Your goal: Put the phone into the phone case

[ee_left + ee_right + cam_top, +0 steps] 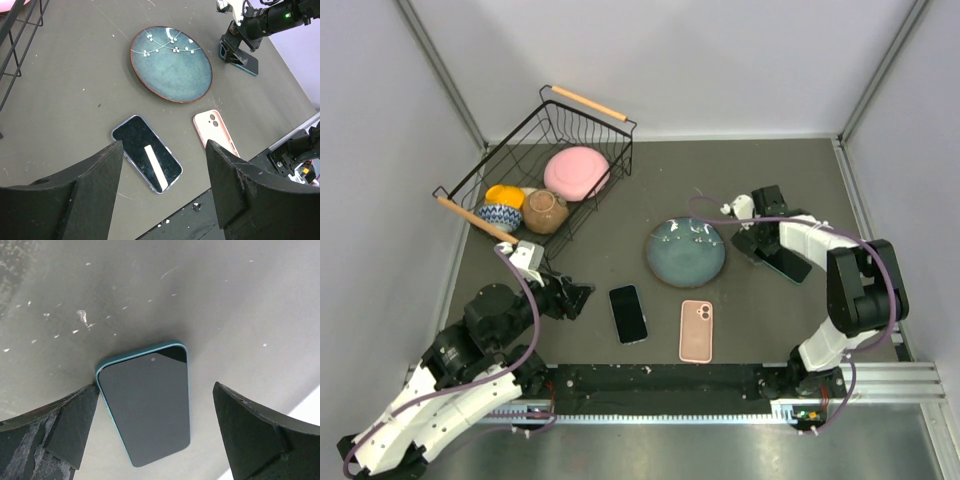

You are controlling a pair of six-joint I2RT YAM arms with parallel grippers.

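A black-screened phone (628, 313) with a clear rim lies flat on the table near the front; it also shows in the left wrist view (146, 160). A pink phone case (696, 330), camera holes up, lies just right of it (216, 131). My left gripper (575, 297) is open and empty, left of the black phone and above the table (164, 145). A teal-edged phone (147, 407) lies screen up at the right (790, 265). My right gripper (757, 243) is open and straddles it (155, 390); its left finger (75, 415) is at the phone's edge.
A blue-green plate (686, 252) lies mid-table, between the two arms. A black wire dish rack (610, 125) at the back left holds a pink plate (576, 172) and bowls. Grey walls close in both sides and the back.
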